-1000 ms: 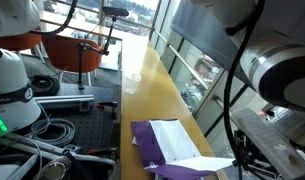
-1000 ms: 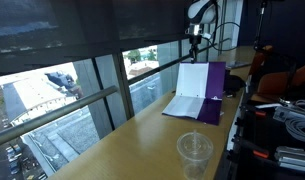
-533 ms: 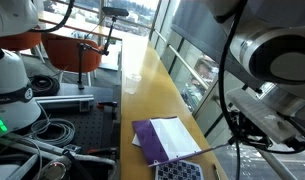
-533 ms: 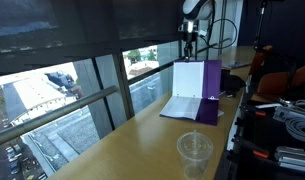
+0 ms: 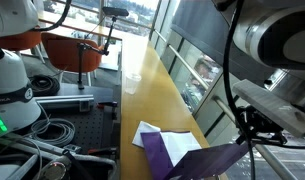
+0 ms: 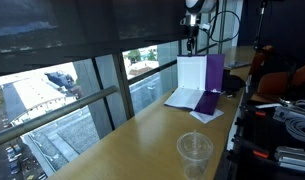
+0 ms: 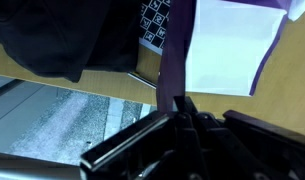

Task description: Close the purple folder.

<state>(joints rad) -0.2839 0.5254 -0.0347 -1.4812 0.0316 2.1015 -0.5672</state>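
Purple folder [image 6: 214, 75] cover upright between jaws

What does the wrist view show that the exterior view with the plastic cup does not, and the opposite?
Only the wrist view shows a checkered pattern beyond the pincer shut on the cover edge of the purple folder. Only the exterior view shows the clear plastic cup, standing on the near end of the table. Both show the folder's raised purple cover and the white sheets inside.

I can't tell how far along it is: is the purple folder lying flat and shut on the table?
No, the purple folder is open, with one cover standing upright.
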